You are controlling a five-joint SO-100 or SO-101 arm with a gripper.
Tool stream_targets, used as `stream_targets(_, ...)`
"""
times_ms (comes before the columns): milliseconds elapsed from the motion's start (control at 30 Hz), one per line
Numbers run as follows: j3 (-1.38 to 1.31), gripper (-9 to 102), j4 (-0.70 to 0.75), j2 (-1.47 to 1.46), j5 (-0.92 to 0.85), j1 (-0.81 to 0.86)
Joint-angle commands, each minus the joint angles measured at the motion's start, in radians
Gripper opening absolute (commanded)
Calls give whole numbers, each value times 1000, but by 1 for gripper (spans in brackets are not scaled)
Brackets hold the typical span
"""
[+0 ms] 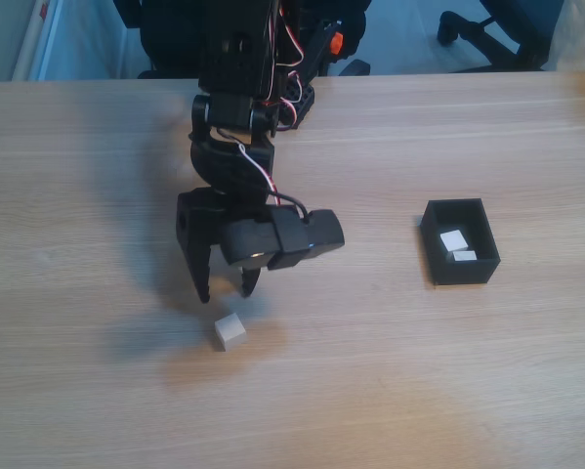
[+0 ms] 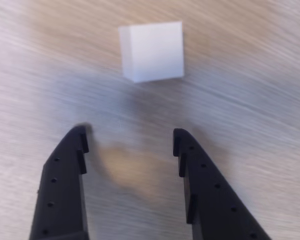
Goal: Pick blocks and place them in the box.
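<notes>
One white block lies alone on the wooden table, just in front of and below my black gripper. The wrist view puts this block ahead of the gripper, whose fingers are spread apart with only bare wood between them. The gripper hangs a little above the table, open, short of the cube and not touching it. At the right stands the black box, open-topped, with two white blocks lying inside it.
The arm's base rises at the table's far edge. Behind the table are black chair legs on a blue floor. Bare wood stretches between the loose block and the box.
</notes>
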Motion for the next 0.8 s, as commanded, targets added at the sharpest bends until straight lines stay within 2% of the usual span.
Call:
stream_targets(0,-83,18,-17,-15,2,2)
stream_targets(767,-256,18,8,-172,34,-21)
